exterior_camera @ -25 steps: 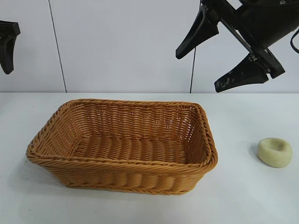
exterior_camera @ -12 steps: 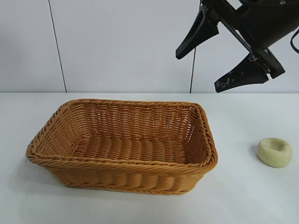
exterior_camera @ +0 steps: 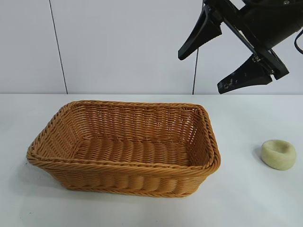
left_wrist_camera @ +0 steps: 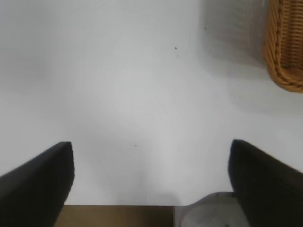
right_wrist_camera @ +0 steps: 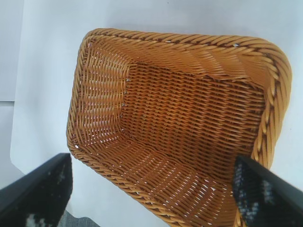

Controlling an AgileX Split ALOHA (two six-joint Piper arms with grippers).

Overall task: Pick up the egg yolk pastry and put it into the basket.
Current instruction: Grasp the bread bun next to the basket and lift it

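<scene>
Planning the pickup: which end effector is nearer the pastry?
Right. The right end effector hangs open above the pastry; the left end effector, also open, is out of the exterior view, beyond the basket.

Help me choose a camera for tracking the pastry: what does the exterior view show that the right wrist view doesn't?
Only the exterior view shows the egg yolk pastry, lying on the table to the right of the basket, apart from it. Only the right wrist view looks straight down onto the whole basket floor, which holds nothing. Both share the basket and the open right pincer.
</scene>
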